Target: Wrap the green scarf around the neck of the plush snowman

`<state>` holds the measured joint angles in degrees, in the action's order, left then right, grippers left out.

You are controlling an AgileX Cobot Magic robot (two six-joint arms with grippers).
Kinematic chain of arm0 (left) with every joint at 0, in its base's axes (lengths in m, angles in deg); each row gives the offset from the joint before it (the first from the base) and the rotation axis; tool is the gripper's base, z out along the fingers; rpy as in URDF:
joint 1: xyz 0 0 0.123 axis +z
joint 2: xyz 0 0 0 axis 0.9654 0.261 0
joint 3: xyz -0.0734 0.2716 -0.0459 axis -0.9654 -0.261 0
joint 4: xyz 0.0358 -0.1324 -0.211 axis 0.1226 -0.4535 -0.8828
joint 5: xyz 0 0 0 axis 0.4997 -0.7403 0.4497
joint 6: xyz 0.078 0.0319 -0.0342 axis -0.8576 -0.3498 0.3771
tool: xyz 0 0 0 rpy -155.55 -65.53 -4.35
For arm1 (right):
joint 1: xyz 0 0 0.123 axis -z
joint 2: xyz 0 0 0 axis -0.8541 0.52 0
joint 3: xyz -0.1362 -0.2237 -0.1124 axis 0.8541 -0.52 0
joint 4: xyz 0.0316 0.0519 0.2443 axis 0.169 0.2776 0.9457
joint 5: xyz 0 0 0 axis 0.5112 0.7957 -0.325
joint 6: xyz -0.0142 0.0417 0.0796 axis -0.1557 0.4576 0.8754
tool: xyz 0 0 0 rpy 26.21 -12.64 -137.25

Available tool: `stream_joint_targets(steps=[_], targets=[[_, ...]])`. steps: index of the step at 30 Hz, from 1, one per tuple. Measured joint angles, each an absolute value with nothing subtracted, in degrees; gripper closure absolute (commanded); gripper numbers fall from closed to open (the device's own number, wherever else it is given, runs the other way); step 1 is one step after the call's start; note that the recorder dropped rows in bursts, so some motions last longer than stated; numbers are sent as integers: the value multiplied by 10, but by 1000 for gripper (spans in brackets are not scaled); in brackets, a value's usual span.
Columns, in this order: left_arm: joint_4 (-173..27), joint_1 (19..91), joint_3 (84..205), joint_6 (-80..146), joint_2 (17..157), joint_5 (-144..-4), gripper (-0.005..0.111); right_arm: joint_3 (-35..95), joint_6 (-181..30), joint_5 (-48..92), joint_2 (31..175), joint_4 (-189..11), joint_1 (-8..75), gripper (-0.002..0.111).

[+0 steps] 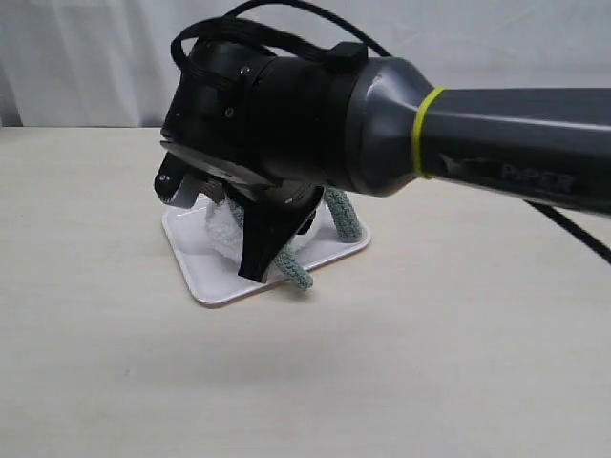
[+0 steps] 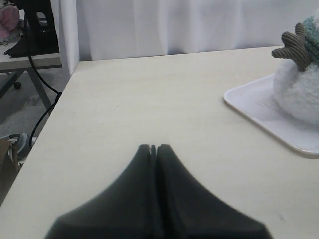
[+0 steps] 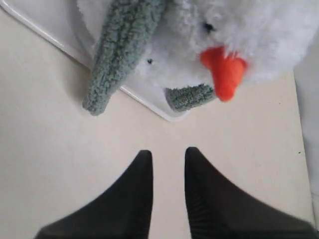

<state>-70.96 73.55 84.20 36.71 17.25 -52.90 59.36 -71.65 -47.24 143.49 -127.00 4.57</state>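
Observation:
The plush snowman (image 3: 269,40) lies on a white tray (image 3: 45,30), its orange nose (image 3: 224,69) pointing toward my right gripper. The green scarf (image 3: 119,55) lies across its neck; one end hangs over the tray's edge onto the table and the other end (image 3: 192,97) shows under the nose. My right gripper (image 3: 168,152) is open just off the tray's corner, holding nothing. In the exterior view the right arm hides most of the snowman (image 1: 224,229); the scarf (image 1: 344,221) and right gripper (image 1: 260,267) show. My left gripper (image 2: 153,147) is shut and empty, well away from the snowman (image 2: 299,94).
The tray (image 2: 259,104) sits on a pale wooden table (image 1: 305,382). A white curtain (image 2: 174,25) hangs behind the table. The table's side edge (image 2: 60,99) runs past the left gripper, with cables and floor beyond it.

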Motion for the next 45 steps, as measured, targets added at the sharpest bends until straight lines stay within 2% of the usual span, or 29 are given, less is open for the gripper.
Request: stream_joint_targets(steps=[3, 10, 13, 19, 23, 29, 37, 45], targets=[[-710, 736, 842, 367, 173, -529, 107, 593, -693, -427, 1419, -1267, 46, 104], [-710, 736, 842, 367, 173, -529, 107, 600, -532, -199, 1402, -1261, 57, 104], [-710, 736, 842, 367, 173, -529, 107, 631, -482, -172, 1419, -1211, 88, 104], [-710, 736, 842, 367, 173, -529, 107, 713, -542, -214, 1476, -1013, 173, 104], [-710, 736, 842, 367, 173, -529, 107, 753, -576, -219, 1504, -946, 198, 104], [-710, 736, 842, 367, 173, -529, 107, 840, -582, -236, 1529, -974, 195, 104], [-710, 736, 842, 367, 173, -529, 107, 939, -577, -380, 1579, -1205, 133, 104], [-710, 736, 842, 367, 173, -529, 107, 987, -622, -425, 1633, -1111, 136, 104]])
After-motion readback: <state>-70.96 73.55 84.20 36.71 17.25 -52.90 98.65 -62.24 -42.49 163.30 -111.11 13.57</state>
